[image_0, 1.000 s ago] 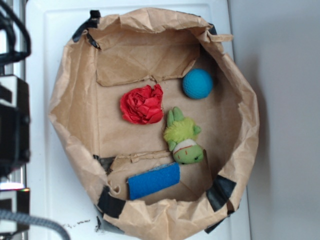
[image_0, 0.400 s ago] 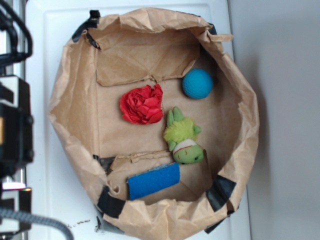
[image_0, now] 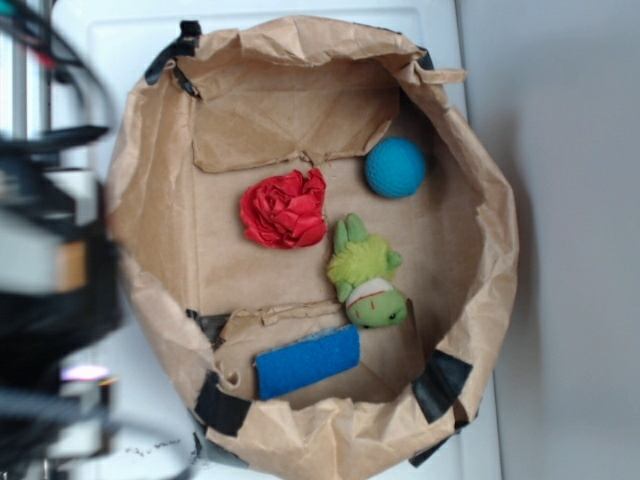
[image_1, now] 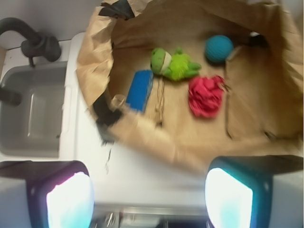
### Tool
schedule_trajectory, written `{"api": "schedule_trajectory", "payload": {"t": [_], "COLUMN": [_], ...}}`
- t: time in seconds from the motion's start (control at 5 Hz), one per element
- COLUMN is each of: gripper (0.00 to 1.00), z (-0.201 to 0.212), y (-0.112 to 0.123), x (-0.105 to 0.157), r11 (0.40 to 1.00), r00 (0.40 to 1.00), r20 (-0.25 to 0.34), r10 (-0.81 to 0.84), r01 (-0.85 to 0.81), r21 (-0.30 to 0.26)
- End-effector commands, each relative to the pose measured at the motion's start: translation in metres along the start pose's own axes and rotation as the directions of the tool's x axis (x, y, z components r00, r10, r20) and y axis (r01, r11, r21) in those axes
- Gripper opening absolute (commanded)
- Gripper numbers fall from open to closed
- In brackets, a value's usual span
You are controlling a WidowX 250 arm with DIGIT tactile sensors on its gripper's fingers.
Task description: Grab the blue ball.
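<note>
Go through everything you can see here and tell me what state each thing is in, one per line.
claw: open, empty, outside the bag, over the white counter
blue ball: free on the bag floor, near the wall
paper bag: open, rim rolled down, crumpled
red crumpled thing: lying loose mid-floor
green plush toy: lying down, apart from the ball
blue sponge: lying flat on a folded flap
sink: looks empty

Brown paper bag point(image_0: 150, 200) on white countertop point(image_0: 90, 60)
</note>
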State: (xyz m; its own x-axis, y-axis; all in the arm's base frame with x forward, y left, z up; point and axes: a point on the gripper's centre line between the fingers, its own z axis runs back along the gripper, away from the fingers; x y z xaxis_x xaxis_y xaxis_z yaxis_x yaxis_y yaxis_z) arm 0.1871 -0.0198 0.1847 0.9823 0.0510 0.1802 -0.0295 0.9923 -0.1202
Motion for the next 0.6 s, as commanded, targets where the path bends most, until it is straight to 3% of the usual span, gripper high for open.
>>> {"api": "schedule_trajectory", "payload": {"t": [0.0,0.2,0.4], "gripper": [1.0,1.0,1.0], "z": [-0.047,-0.075,-0.078], "y": [0.026,0.038,0.047], "x": [0.071,0.09,0.093], "r11": [0.998,0.994,0.992], "r00": [0.992,0.979,0.983], "r20": [0.108,0.184,0.149], "r10": [0.068,0.086,0.11], "r01": [-0.067,-0.097,-0.118], "r21": [-0.015,0.051,0.045]}}
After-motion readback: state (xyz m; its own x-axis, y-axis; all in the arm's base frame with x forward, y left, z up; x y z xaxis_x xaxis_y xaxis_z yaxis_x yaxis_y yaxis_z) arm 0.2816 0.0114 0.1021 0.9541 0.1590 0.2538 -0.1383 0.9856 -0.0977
